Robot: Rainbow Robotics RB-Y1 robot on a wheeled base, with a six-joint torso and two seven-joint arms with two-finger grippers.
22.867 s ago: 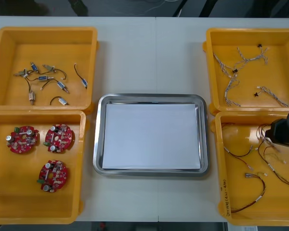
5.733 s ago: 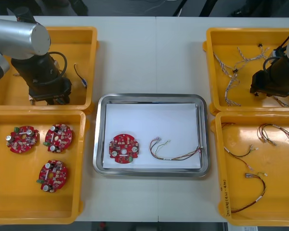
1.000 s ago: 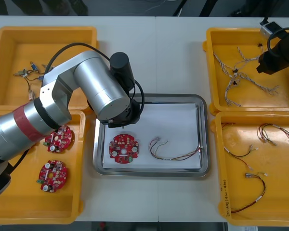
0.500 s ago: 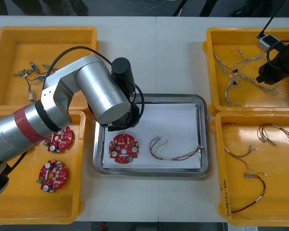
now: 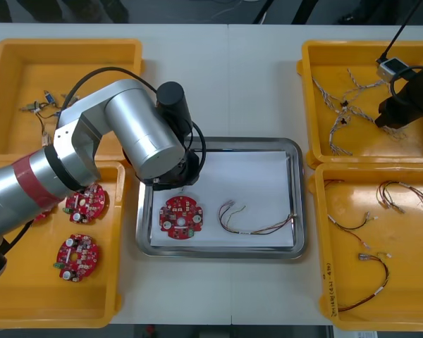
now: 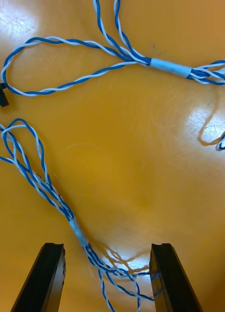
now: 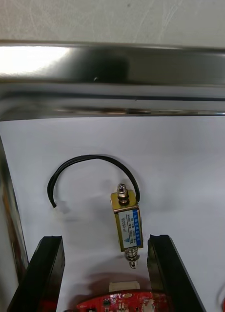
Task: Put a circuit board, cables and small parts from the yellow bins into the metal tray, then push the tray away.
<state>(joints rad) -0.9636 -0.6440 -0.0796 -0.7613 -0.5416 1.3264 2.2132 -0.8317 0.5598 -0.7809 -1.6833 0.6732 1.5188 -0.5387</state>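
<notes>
Two grippers are at work. Inside the metal tray (image 5: 218, 143), near its far left corner, the left gripper (image 7: 105, 239) hangs with jaws wide. A small metal part (image 7: 127, 226) with a black lead lies free on the tray's white liner between them. A circuit board (image 5: 181, 218) lies in the tray beside it. Right of the tray and farther back, the right gripper (image 6: 106, 246), jaws also wide, hovers over a blue and white cable (image 6: 44, 187) in a yellow bin (image 5: 409, 53). The left should probably rise straight up, clear of the lead. The right should probably close on the cable's bundled stretch.
</notes>
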